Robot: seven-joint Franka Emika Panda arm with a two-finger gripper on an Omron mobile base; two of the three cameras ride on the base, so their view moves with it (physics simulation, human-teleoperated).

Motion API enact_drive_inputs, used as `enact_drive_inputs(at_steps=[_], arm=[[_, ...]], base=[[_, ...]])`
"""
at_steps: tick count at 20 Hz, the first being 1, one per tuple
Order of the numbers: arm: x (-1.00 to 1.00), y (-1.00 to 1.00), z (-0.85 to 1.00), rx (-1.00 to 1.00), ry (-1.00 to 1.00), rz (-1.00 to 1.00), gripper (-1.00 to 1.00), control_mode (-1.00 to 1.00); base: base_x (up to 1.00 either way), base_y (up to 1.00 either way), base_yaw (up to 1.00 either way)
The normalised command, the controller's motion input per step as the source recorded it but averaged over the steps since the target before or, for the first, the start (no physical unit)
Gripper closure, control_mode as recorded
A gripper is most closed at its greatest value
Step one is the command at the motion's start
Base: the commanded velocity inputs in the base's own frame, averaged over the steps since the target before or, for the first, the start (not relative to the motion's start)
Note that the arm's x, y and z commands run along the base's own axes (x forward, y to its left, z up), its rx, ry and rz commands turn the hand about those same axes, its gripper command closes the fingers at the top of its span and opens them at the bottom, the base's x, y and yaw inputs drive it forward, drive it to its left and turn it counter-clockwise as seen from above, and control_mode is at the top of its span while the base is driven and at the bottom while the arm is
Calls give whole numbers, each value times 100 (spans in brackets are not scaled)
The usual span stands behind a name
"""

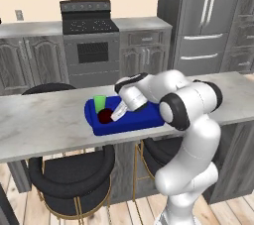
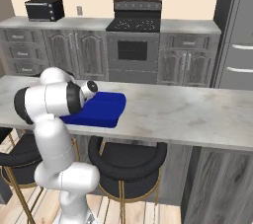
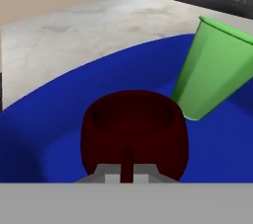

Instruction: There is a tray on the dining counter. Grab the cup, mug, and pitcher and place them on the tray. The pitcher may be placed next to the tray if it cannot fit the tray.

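The deep blue tray (image 1: pixel 144 120) (image 2: pixel 106 107) (image 3: pixel 74 104) lies on the pale marble dining counter (image 1: pixel 44 120) (image 2: pixel 188 112). Inside it the green cup (image 1: pixel 99 102) (image 3: pixel 215 70) stands near the far left corner. The dark red mug (image 1: pixel 105 116) (image 3: pixel 134 129) is low in the tray just in front of the cup, its loop handle turned toward the hand. My gripper (image 1: pixel 115 117) (image 3: pixel 127 176) reaches down from the right and is shut on that handle. I cannot tell whether the mug touches the tray floor. The pitcher is out of view.
Round black stools (image 1: pixel 69 169) (image 2: pixel 128 156) stand under the counter's near edge. Behind the counter are a stove (image 1: pixel 89 26), grey cabinets and a steel fridge (image 1: pixel 208 16). A black toaster oven (image 2: pixel 44 9) sits on the back worktop. Bare marble stretches right of the tray.
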Motion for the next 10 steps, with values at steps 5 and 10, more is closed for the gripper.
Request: enact_drive_inputs(at_steps=[5, 10], arm=[[28, 11, -26, 0, 0, 2, 100, -100], [21, 11, -27, 0, 0, 2, 100, -100]], base=[[0, 0, 0], [0, 0, 0]])
